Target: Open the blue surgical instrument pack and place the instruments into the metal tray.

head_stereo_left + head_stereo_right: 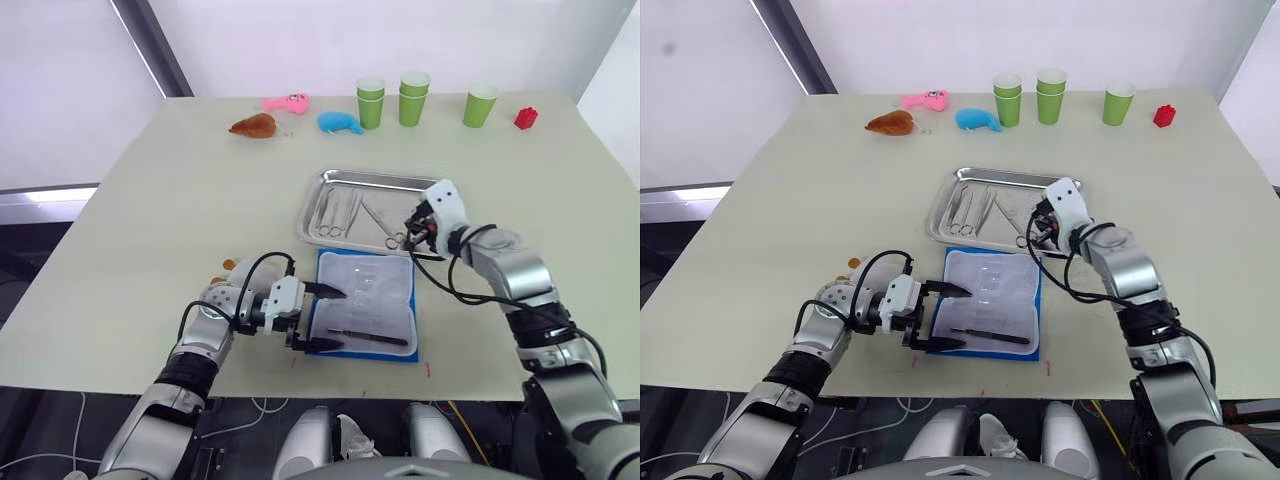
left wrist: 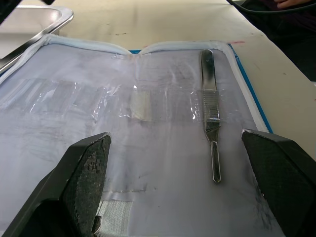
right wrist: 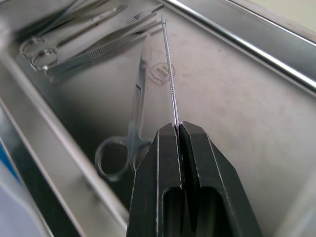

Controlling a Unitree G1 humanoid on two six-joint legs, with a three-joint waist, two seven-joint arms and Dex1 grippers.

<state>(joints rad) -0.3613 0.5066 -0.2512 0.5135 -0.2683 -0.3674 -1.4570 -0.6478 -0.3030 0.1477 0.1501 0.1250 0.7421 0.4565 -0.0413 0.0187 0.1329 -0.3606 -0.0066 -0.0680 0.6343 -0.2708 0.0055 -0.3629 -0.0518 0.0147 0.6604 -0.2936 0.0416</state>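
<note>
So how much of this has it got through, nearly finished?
Nearly. The blue surgical instrument pack lies open on the table, and several instruments already sit in the metal tray. The right end effector is shut on a slim tool over the tray. One last instrument remains strapped in the pack, in front of the open left end effector.

No text, number or brand can be read anywhere. The one mark is a small diamond-shaped stamp on the floor of the tray (image 3: 256, 98), seen in the right wrist view just beside a pair of scissors (image 3: 129, 133); its lettering is too faint and small to make out. The cups (image 1: 414, 98), the toys and the pack (image 1: 366, 303) bear no legible labels.
</note>
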